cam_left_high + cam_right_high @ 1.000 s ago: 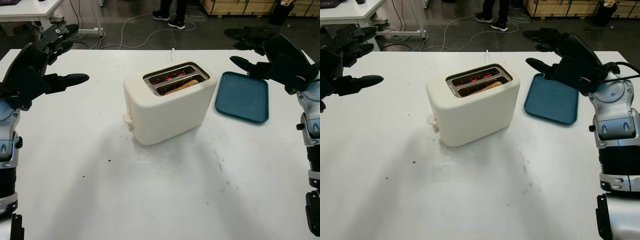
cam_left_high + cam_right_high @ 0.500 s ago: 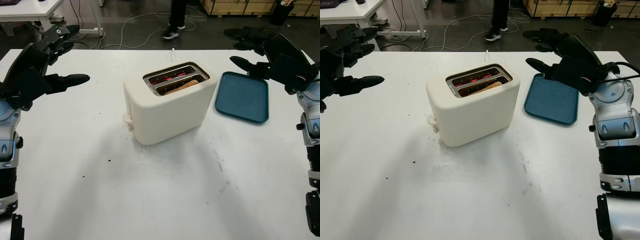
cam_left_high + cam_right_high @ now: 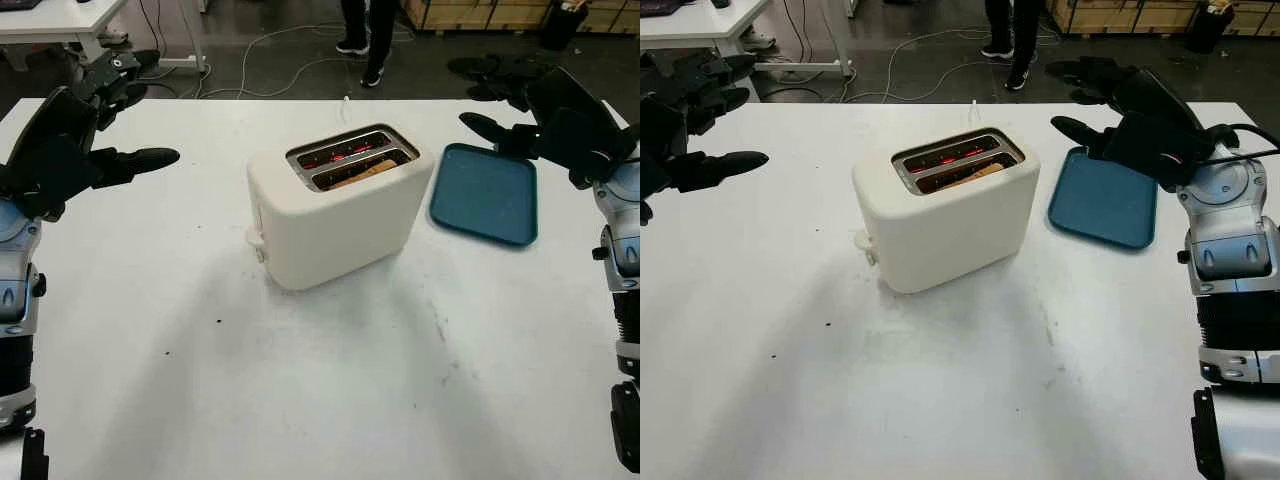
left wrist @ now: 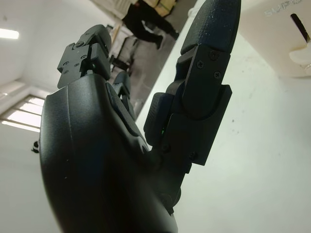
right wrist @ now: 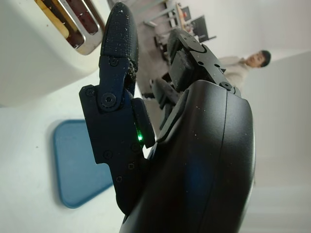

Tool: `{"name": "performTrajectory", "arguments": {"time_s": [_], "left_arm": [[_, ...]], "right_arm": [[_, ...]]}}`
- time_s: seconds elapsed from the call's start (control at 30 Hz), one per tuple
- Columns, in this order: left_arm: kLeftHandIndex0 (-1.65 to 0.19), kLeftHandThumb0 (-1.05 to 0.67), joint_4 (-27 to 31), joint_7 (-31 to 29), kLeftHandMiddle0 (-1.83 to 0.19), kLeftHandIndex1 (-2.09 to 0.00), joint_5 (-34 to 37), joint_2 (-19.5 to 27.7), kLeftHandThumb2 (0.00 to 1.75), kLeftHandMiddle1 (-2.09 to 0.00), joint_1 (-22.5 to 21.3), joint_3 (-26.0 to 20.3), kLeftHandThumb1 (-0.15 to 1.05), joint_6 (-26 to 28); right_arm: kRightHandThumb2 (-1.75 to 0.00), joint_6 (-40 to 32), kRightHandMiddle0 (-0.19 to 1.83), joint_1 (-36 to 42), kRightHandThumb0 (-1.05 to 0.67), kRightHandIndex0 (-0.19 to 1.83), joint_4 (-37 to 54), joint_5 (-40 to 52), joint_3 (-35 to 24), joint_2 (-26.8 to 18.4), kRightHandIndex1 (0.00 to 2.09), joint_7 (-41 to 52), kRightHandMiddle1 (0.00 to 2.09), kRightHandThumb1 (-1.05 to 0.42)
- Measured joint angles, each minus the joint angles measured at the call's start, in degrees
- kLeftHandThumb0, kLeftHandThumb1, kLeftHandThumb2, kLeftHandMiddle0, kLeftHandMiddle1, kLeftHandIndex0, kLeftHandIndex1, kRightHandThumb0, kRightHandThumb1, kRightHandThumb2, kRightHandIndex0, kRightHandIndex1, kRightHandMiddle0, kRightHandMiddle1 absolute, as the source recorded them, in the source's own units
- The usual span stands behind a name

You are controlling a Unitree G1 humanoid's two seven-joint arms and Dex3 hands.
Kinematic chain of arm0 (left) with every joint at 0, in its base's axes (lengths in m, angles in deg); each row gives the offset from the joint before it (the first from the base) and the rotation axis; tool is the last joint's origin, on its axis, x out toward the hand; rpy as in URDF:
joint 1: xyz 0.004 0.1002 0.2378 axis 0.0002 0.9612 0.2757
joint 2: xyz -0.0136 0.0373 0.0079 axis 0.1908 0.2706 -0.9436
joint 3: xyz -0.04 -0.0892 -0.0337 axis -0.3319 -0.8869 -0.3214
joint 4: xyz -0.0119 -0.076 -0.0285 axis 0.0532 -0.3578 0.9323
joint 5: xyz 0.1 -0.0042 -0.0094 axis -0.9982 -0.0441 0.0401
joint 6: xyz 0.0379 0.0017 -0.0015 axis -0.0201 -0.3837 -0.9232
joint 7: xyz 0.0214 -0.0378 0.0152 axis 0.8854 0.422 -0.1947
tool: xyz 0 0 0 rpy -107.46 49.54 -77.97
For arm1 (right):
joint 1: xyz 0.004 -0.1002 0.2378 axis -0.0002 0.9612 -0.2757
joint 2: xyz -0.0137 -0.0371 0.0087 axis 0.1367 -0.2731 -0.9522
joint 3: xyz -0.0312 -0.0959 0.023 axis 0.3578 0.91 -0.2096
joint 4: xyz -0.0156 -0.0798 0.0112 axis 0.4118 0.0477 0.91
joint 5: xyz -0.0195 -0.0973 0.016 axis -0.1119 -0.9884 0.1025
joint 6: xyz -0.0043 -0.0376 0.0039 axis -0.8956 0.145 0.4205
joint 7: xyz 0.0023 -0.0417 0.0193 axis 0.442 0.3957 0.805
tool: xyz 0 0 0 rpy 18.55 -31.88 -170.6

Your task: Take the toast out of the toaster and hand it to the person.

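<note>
Left eye view puts the cream toaster (image 3: pixel 338 205) at the middle of the white surface (image 3: pixel 300 380), turned a little so its two long slots run from near-left to far-right. The toast (image 3: pixel 362 172) sits low in the nearer slot, its pale brown top edge showing toward the right end of that slot, its long axis along the slot. The farther slot glows red from the heating wires.

Both hands hover above the surface, well apart from the toaster. The left hand (image 3: pixel 62 135) is out at the far left, open, holding nothing, one finger pointing toward the toaster. The right hand (image 3: pixel 548 107) is at the far right, open and empty too, above the far edge of the blue tray (image 3: pixel 487 195), which lies just beside the toaster's right end.

Since the toast shows nearer the slot's right end, the right hand looks the closer one; it would have to come in from the right and reach down from above.

The toaster is smooth, rounded plastic with a metal rim around the slots. A person's legs (image 3: pixel 366 30) stand on the floor beyond the surface.
</note>
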Motion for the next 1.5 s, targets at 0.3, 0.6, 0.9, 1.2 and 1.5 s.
{"name": "performTrajectory", "arguments": {"time_s": [0.3, 0.6, 0.9, 1.2, 1.5], "left_arm": [[0.00, -0.89, 0.0, 0.0, 0.00, -0.36, 0.1, 0.0, 0.00, -0.36, 0.0, 0.0, 0.92, 0.0], [0.00, -0.90, 0.0, 0.0, 0.00, -0.36, 0.0, 0.0, 0.00, -0.37, 0.0, 0.0, 0.91, 0.0], [0.00, -0.90, 0.0, 0.0, 0.00, -0.35, 0.1, 0.0, 0.00, -0.35, 0.0, 0.0, 0.91, -0.1], [0.00, -0.89, -0.3, 0.0, 0.00, -0.34, 0.1, 0.0, 0.00, -0.35, 0.0, 0.0, 0.90, -0.1], [0.00, -0.90, -0.3, 0.0, 0.00, -0.34, 0.1, 0.0, 0.00, -0.34, 0.0, 0.0, 0.91, -0.1]], "right_arm": [[-0.45, 0.0, 0.42, 0.0, -0.71, 0.09, 0.1, 0.0, 0.0, 0.0, 0.72, 0.0, 0.02, -0.92], [-0.44, 0.0, 0.41, 0.0, -0.72, 0.09, 0.3, 0.1, -0.1, 0.0, 0.72, 0.0, 0.02, -0.92], [-0.44, -0.3, 0.40, 0.0, -0.70, 0.08, 0.5, 0.1, -0.1, 0.1, 0.72, 0.0, 0.01, -0.92], [-0.43, -0.8, 0.41, 0.0, -0.70, 0.09, 0.6, 0.1, -0.2, 0.1, 0.71, 0.0, 0.01, -0.92], [-0.46, -0.8, 0.41, 0.0, -0.71, 0.10, 0.6, 0.0, -0.3, 0.2, 0.70, -0.1, 0.02, -0.92]]}}
